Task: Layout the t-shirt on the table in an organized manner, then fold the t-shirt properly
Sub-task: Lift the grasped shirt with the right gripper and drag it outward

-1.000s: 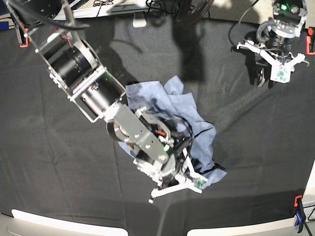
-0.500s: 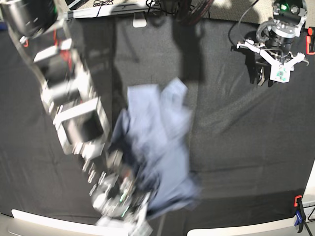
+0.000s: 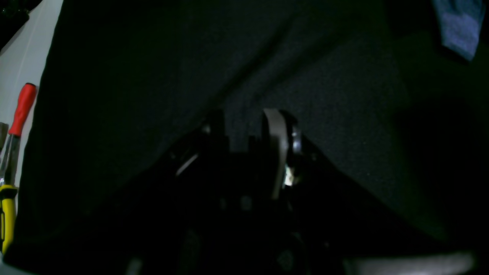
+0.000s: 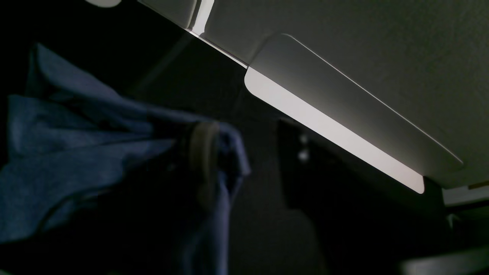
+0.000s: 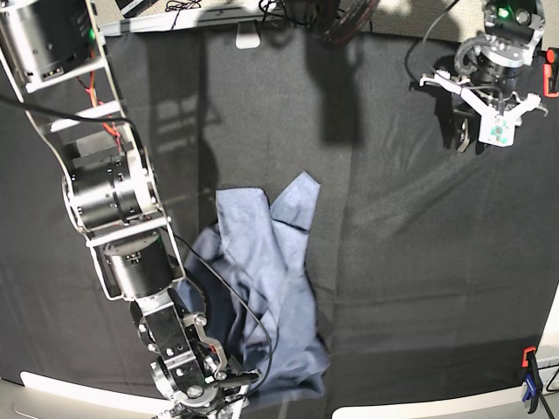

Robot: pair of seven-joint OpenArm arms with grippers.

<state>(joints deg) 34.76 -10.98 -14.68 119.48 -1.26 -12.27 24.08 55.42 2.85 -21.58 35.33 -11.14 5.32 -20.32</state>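
Base view: t-shirt [image 5: 266, 288], blue-grey, rumpled, lower centre of the table [image 5: 402, 253]. Right gripper [image 4: 244, 160] at the shirt's lower edge, jaws parted, cloth draped against one finger [image 4: 202, 152]. Left gripper [image 5: 489, 122], upper right, partly open, holding nothing.

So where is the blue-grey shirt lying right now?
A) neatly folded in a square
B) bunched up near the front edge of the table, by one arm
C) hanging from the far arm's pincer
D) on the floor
B: the t-shirt lies rumpled on the black table toward its near edge, beside the right pincer; the left pincer sits far off, holding nothing.
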